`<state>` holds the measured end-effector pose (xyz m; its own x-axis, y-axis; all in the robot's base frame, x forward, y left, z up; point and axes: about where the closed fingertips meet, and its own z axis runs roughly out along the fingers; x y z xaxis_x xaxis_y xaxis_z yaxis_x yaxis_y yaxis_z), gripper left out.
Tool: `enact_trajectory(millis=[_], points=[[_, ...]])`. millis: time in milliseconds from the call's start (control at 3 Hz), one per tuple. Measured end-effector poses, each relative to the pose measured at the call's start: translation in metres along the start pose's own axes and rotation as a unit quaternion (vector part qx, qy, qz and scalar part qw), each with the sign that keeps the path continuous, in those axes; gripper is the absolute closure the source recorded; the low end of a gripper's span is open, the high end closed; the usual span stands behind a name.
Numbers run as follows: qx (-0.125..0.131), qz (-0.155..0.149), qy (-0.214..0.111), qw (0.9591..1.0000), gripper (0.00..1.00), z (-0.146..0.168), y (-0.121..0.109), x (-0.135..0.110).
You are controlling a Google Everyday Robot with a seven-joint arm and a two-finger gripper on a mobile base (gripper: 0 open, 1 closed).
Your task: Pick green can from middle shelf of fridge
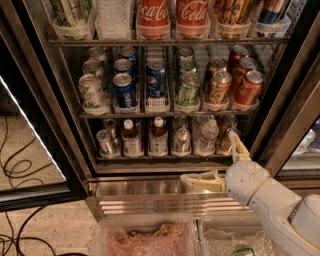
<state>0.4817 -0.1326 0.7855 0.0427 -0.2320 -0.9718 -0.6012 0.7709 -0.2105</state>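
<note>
Green can (188, 89) is found upright at the front of its lane on the middle shelf (165, 114) of the fridge (59, 107), with two more green cans lined up behind it. The lane is formed by a clear plastic tray, and similar trays are set side by side along the rack. From the left, pale whitish-green cans (92, 91) are held in the first tray and blue Pepsi cans (124, 90) in the second. One more Pepsi can (156, 78) is seen set back from the front of a white slotted tray (157, 104). To the right of the green lane, orange cans (219, 86) and then red cans (248, 87) are held in the last two trays.

On the rack above, Coca-Cola cans (152, 12) are seated in clear cups. On the rack below, small bottles (159, 137) and a few cans are stood in a row.

The gripper (207, 156) is held low at the right, in front of the stainless base and below the bottom rack, well apart from the green can. Its two pale fingers are spread wide and nothing is held between them.

At the bottom edge, pinkish crumpled material is seen in the left bin (145, 218), and clear crinkled material in the right bin (212, 223).
</note>
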Motion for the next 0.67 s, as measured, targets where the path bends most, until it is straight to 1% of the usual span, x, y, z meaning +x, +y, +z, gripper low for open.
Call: enact_trajectory(millis=[333,667], points=[[-0.008,-0.015,-0.028,0.9995,0.00,0.031,-0.001,-0.010],[-0.012,-0.021,-0.039,0.9990,0.00,0.043,-0.003,-0.015]])
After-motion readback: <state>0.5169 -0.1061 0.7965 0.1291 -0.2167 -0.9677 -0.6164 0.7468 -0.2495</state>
